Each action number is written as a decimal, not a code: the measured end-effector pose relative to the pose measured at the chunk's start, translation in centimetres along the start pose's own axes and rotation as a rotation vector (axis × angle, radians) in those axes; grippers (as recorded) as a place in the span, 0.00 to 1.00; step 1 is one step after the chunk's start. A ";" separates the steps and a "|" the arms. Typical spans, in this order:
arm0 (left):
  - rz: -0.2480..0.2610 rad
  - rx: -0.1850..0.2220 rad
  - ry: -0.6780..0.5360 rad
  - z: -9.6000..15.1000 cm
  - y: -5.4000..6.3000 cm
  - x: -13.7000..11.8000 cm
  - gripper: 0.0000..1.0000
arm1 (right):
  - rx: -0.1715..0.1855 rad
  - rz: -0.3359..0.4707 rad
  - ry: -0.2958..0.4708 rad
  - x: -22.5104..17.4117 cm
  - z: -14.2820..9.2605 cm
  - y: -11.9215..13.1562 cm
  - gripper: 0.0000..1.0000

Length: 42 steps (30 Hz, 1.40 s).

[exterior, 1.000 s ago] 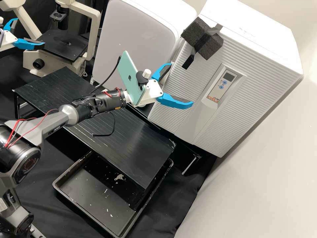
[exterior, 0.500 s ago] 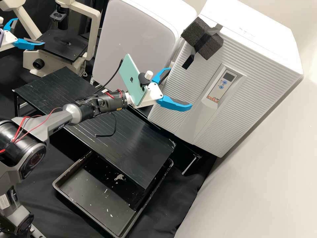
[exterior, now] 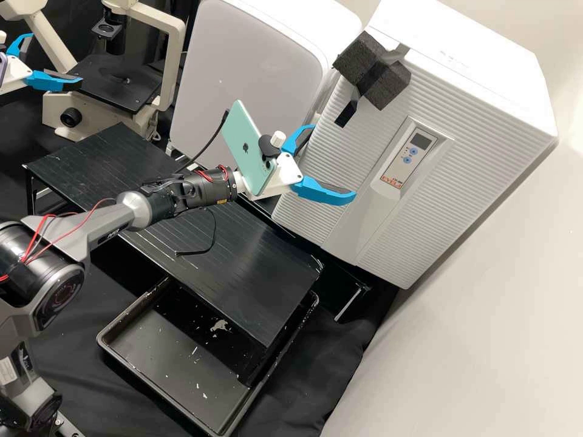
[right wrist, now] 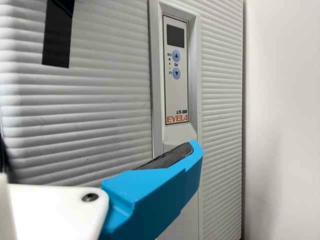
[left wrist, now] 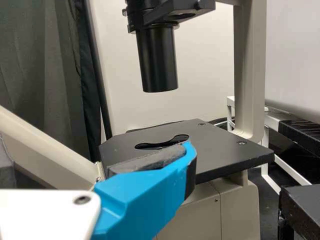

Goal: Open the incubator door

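Observation:
The incubator's white ribbed door (exterior: 467,164) stands closed, with a control panel in its grey centre strip. My right gripper (exterior: 333,162) is open before the door's left part, one finger by its left edge and the other nearer the centre strip; contact cannot be told. In the right wrist view one blue finger of the right gripper (right wrist: 155,195) crosses in front of the door (right wrist: 220,110), below the panel (right wrist: 176,65). My left gripper (exterior: 56,59) is open and empty at the microscope; the left wrist view has one finger of the left gripper (left wrist: 145,200) before the stage.
Dark foam (exterior: 373,70) is taped at the door's upper edge. A white cabinet (exterior: 249,67) stands left of the incubator. Below the right arm are a black ribbed platform (exterior: 243,267) and a black tray (exterior: 158,358). The microscope stage (left wrist: 225,150) is close to the left gripper.
The right arm's elbow has moved to the right, and its gripper has shifted slightly right and down, still open. The left gripper and the door have not moved.

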<state>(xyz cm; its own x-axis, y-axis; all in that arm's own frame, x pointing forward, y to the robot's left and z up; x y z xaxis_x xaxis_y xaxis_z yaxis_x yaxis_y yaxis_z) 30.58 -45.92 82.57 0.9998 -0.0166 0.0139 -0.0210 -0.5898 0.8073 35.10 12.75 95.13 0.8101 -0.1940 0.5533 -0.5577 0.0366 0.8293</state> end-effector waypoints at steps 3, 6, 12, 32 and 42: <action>0.000 0.000 0.000 0.0 0.0 0.0 1.00 | 0.003 0.000 0.002 -0.1 -0.1 0.2 0.00; 0.000 0.000 0.000 0.0 0.0 0.0 1.00 | 0.004 -0.002 0.003 -0.3 -0.1 0.3 0.00; 0.000 0.000 0.000 0.0 0.0 0.0 1.00 | 0.002 -0.013 0.002 -0.5 0.0 0.4 0.00; 0.000 0.000 0.000 0.0 0.0 0.0 1.00 | -0.001 -0.041 0.016 -0.7 -0.3 0.1 0.00; 0.000 0.000 0.000 0.0 0.0 0.0 1.00 | -0.021 -0.053 0.030 -0.8 -0.3 -0.1 0.00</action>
<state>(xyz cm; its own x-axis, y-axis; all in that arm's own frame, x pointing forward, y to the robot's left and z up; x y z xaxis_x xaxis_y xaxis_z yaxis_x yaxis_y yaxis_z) 30.58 -45.92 82.57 0.9998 -0.0166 0.0139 -0.0210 -0.5898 0.8073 34.56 13.15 94.61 0.8436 -0.1668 0.5105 -0.5102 0.0479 0.8587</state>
